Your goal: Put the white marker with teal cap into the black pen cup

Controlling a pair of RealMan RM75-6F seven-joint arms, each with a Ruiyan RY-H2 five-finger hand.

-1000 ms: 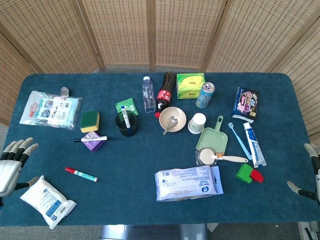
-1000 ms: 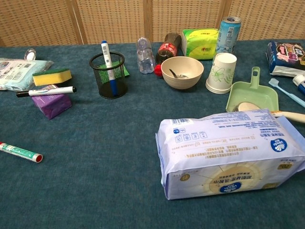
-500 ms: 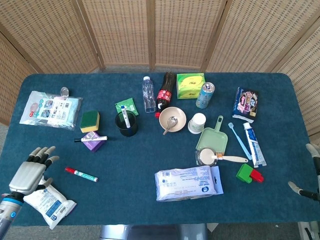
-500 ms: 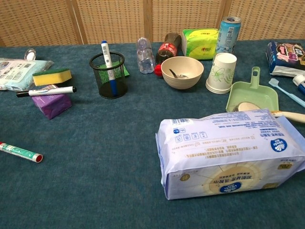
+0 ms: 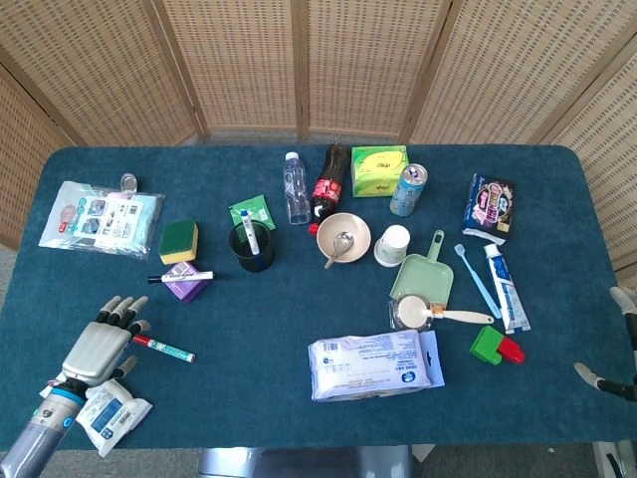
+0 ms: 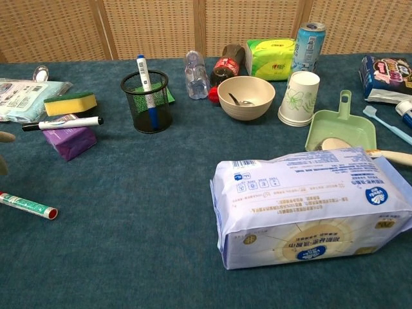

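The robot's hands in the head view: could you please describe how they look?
The left hand has a metallic silver-grey back, dark segmented fingers with pale tips, and a blue band at the wrist above a grey forearm. Only pale grey and black parts of the right hand show at the frame edge.

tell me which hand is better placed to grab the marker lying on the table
Left. The left hand is open right beside the marker, while the right hand hovers at the right table edge.

Worktop [image 5: 299,299], blue cloth. Wipes pack [image 5: 375,364] at 6 o'clock. Tan bowl [image 5: 343,236] centre, what looks like a spoon inside. Soda can [image 5: 407,189] at 1 o'clock. Yellow-green sponge [image 5: 179,241] at 9 o'clock, purple block [image 5: 186,285] just below it.
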